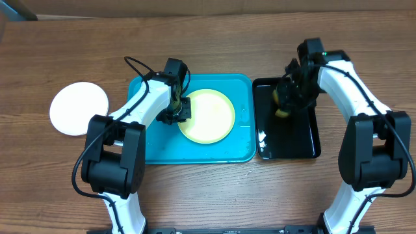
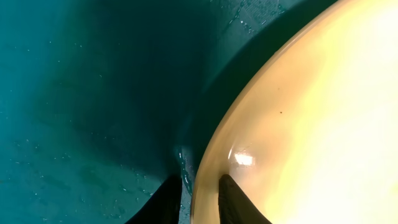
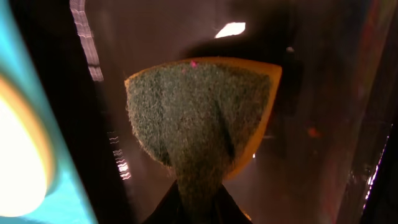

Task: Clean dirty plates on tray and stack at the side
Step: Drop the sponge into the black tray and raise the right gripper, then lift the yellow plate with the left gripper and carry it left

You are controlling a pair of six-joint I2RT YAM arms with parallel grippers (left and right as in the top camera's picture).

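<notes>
The yellow-green plate looks stiff, light and wet-slick, best pinched at its left rim, which the left gripper narrowly straddles (grip unclear), while the right gripper clamps the sponge.

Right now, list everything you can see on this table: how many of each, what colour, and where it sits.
Turquoise rectangular plastic tray: one, turquoise, centre of the table.
Pale yellow-green round plate: one, yellow-green, lying in the turquoise tray.
White round plate: one seen, white, on bare wood left of the tray.
Glossy black tray: one, black, right beside the turquoise tray.
Sponge: one, yellow with a dark green scouring face, held over the black tray.
Wooden table: one, brown, under everything.
Left gripper: one, black, jaws slightly apart astride the yellow-green plate's rim.
Right gripper: one, black, shut on the sponge.
</notes>
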